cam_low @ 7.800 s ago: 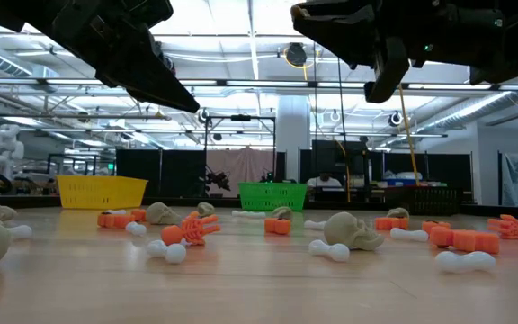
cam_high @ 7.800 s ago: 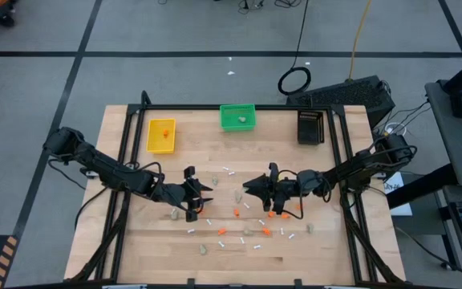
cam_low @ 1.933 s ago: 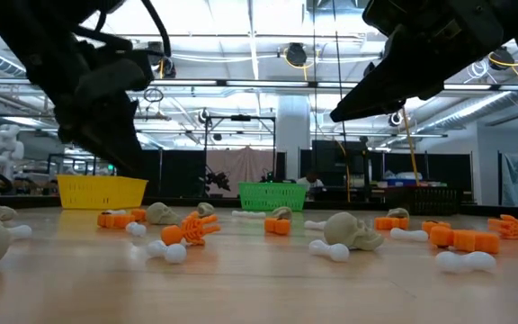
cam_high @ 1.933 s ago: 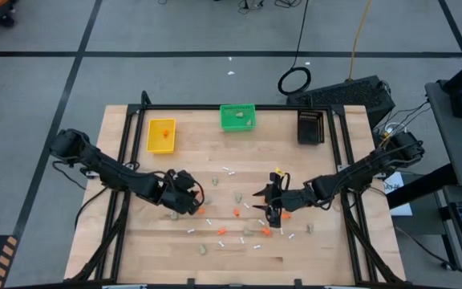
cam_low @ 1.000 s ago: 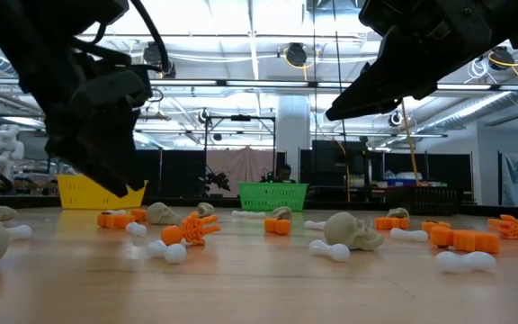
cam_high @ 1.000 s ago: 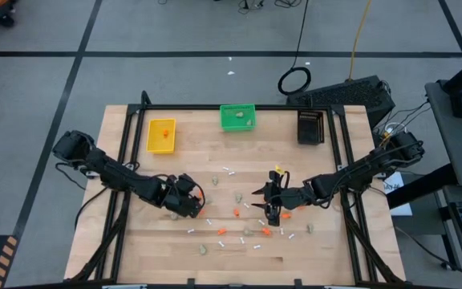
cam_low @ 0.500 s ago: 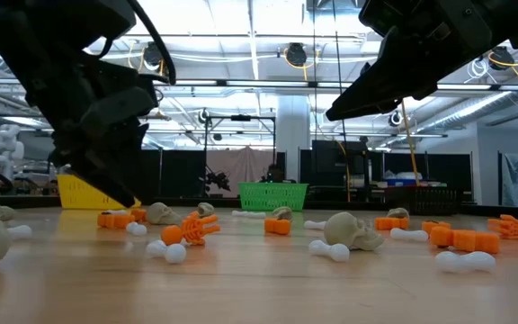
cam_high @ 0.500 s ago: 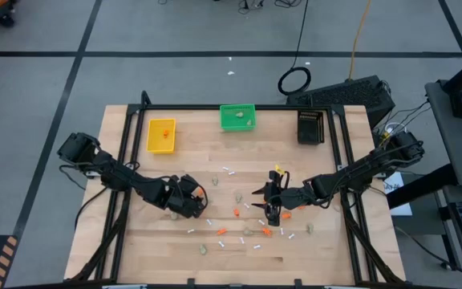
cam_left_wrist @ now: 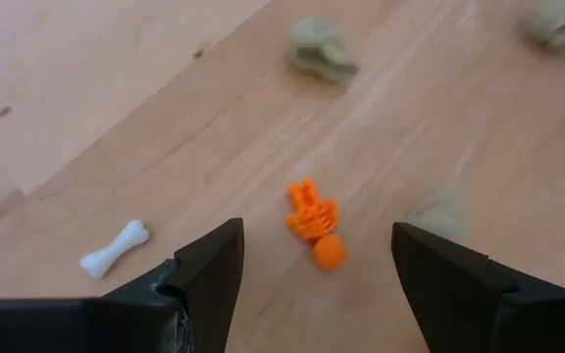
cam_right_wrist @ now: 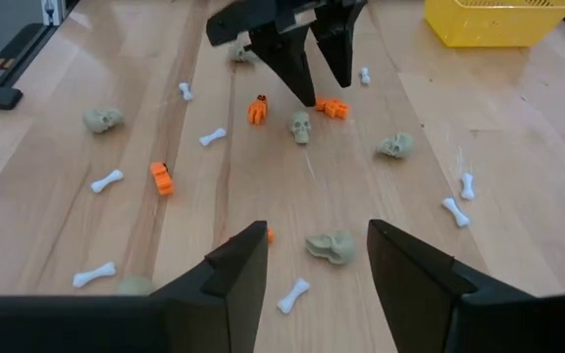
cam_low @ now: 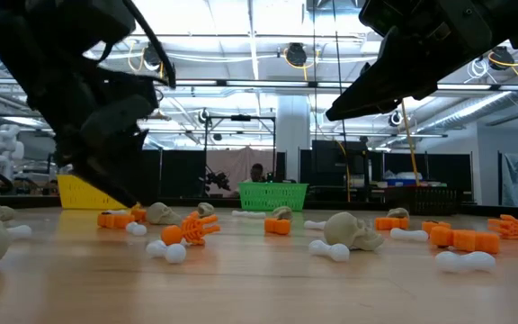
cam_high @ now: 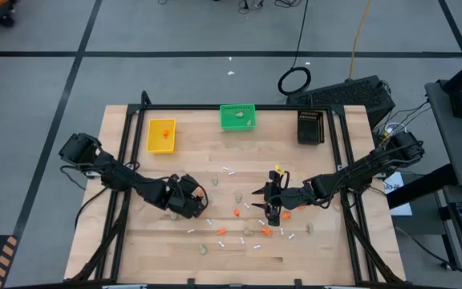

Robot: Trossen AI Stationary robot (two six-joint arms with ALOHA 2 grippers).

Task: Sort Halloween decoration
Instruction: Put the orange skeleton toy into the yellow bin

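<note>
My left gripper (cam_left_wrist: 312, 270) hangs low over the pale wooden table (cam_high: 127, 120), fingers spread and empty; its wrist view shows a small orange plastic skeleton hand (cam_left_wrist: 315, 221) lying on the wood between the finger lines, with a thin white bone stick (cam_left_wrist: 114, 247) to one side and a beige-grey skull lump (cam_left_wrist: 322, 59) beyond. From above, this gripper (cam_high: 189, 199) partly covers that spot, left of centre. My right gripper (cam_high: 272, 210) is held above the table near the middle, jaws parted with nothing between them; its wrist view (cam_right_wrist: 307, 257) looks across scattered pieces to the left gripper's dark fingers (cam_right_wrist: 297, 54) and shows a second beige-grey skull (cam_right_wrist: 330, 245) lying close before my own fingertips. The level view adds depth: orange bits, bones and a rounded skull (cam_low: 351, 230) dot the foreground. Along the far edge stand a yellow rectangular bin (cam_high: 161, 135), a green bin (cam_high: 237, 117) and a black bin (cam_high: 310, 127), all well apart from both grippers.
</note>
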